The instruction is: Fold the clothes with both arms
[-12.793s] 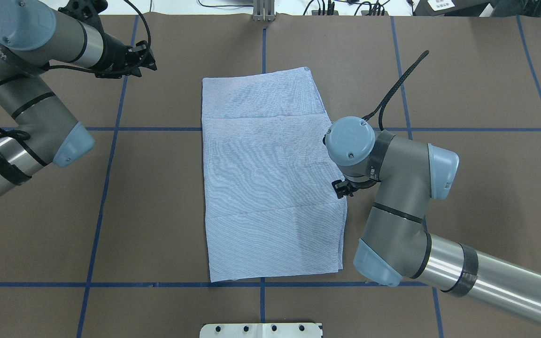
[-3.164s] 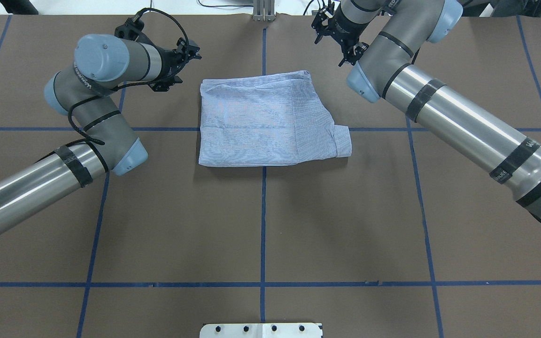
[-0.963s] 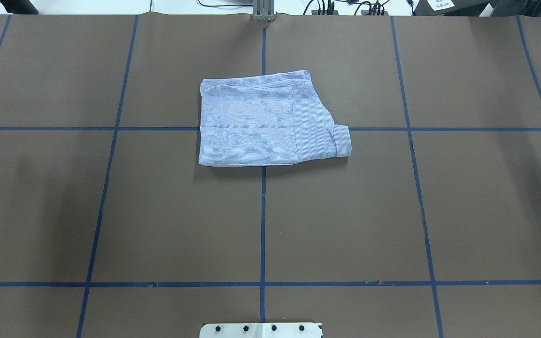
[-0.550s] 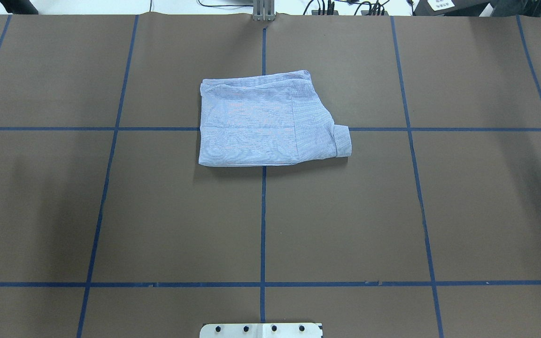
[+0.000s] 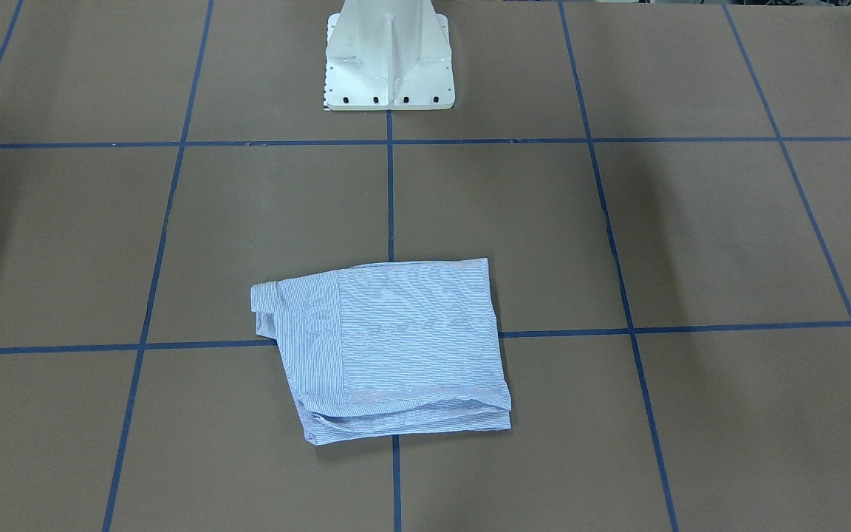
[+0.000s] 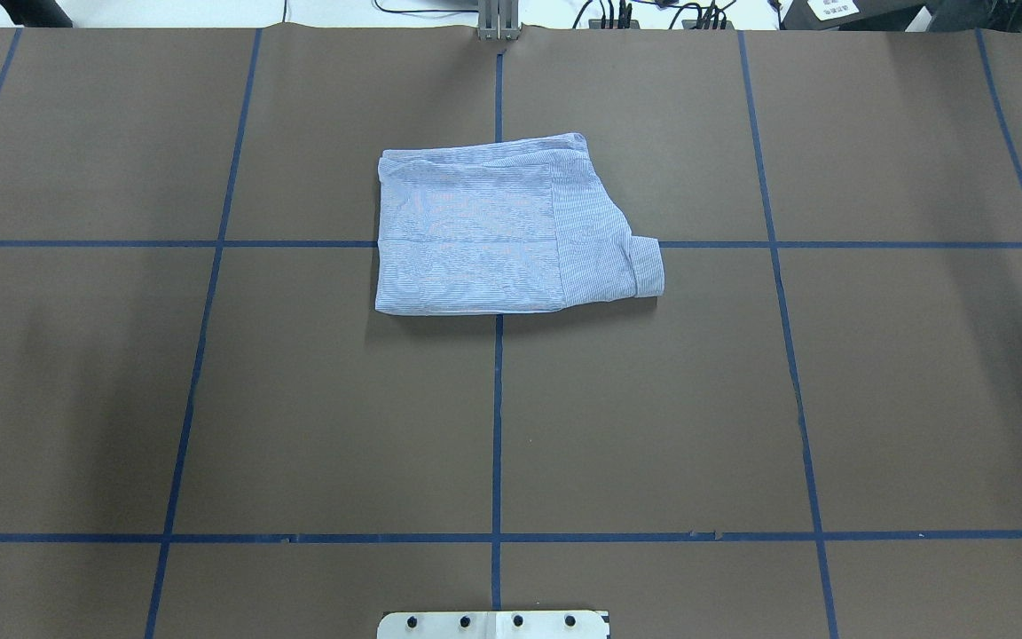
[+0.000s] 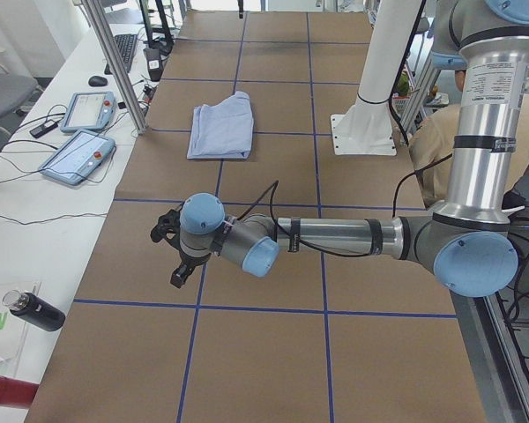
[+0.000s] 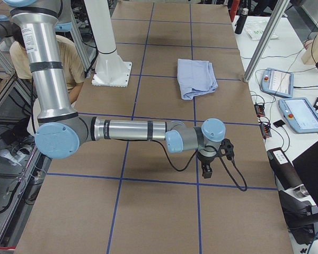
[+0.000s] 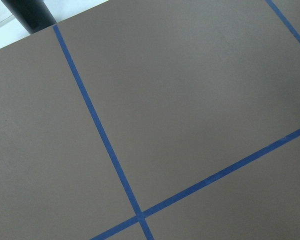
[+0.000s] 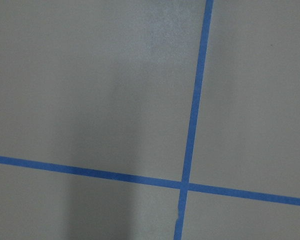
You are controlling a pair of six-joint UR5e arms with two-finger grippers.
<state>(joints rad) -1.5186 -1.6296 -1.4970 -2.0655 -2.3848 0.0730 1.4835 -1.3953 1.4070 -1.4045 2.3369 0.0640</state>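
Shirt (image 6: 502, 231): lt blue w/ fine white stripes, folded into a compact, roughly rectangular packet. Stacked layer edges show along its far side, and a rolled bit sticks out at the robot's-right near corner. It lies flat on the brown table (image 6: 298, 399), far-centre, over a blue tape crossing.

Left gripper (image 7: 171, 254) & right gripper (image 8: 209, 164) hover low over the table ends, well apart from the shirt. Fingers seen in side views only, parted on both grippers.

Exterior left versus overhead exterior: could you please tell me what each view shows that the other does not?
Only exterior left shows the left arm stretched low over the table, and two teach pendants on a side bench. Only overhead exterior shows fine stripes on the shirt. Both show the folded shirt untouched on the blue-taped brown table.
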